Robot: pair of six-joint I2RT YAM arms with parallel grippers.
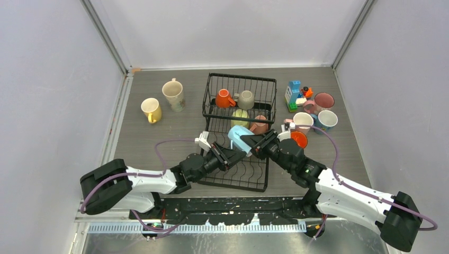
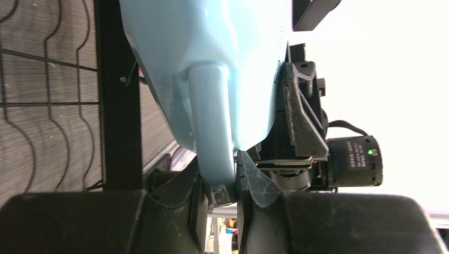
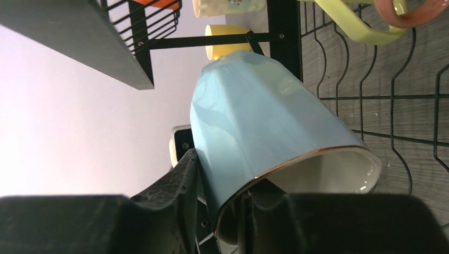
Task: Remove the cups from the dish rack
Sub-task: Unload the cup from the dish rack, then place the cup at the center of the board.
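Light blue cup [image 1: 239, 137] between left fingers [image 1: 234, 154] and right fingers [image 1: 258, 144] over the dish rack [image 1: 243, 78]

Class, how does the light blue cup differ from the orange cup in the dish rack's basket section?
The light blue cup is held over the dish rack's flat tray; the orange cup sits in its basket section. The left hand clamps the light blue cup's handle and the right hand grips its rim; nothing touches the orange cup. Both are small handled cups.
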